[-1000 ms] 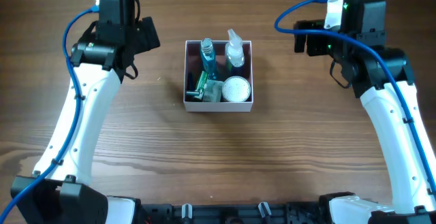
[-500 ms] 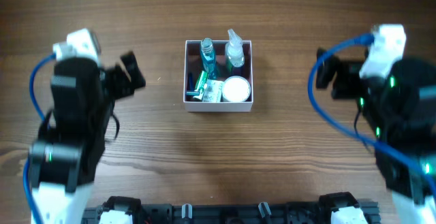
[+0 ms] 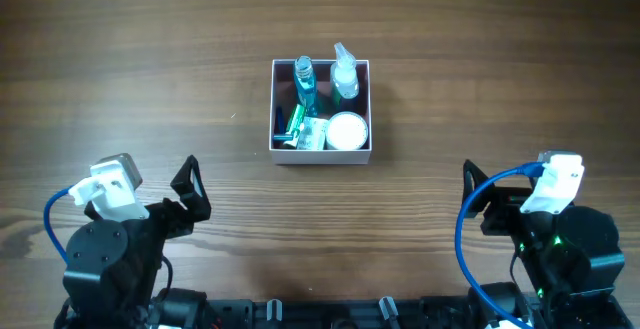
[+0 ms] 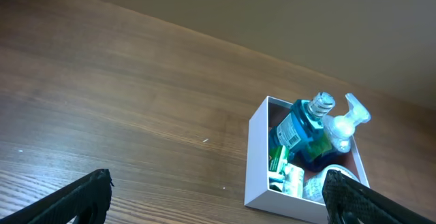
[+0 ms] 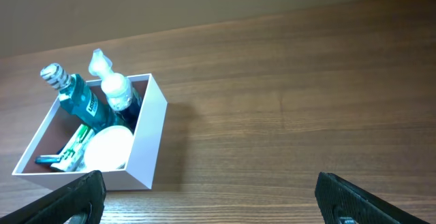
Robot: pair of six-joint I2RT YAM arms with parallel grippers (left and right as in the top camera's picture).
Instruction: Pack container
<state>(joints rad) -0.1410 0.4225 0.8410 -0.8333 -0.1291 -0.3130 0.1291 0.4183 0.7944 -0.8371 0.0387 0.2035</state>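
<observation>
Our left hand point(image 4: 218, 207) and right hand point(image 5: 211, 207) gape empty, well clear of the square white-walled container point(image 3: 321, 110); we judge packing finished.

I count one container point(image 3: 320, 156), a single square box on the one wooden table point(image 3: 150, 49). Inside it are two bottles: one teal bottle point(image 3: 305, 87) at the far left and one clear spray bottle point(image 3: 345, 74) at the far right. There is one round white jar point(image 3: 347, 130) at the near right. At the near left lie small white-and-green packets point(image 3: 302, 131); I make out at least two, but they overlap and I cannot fix the number. Of my own, there are two: one left gripper point(image 4: 216, 198) and one right gripper point(image 5: 208, 195), each showing two dark fingers.
</observation>
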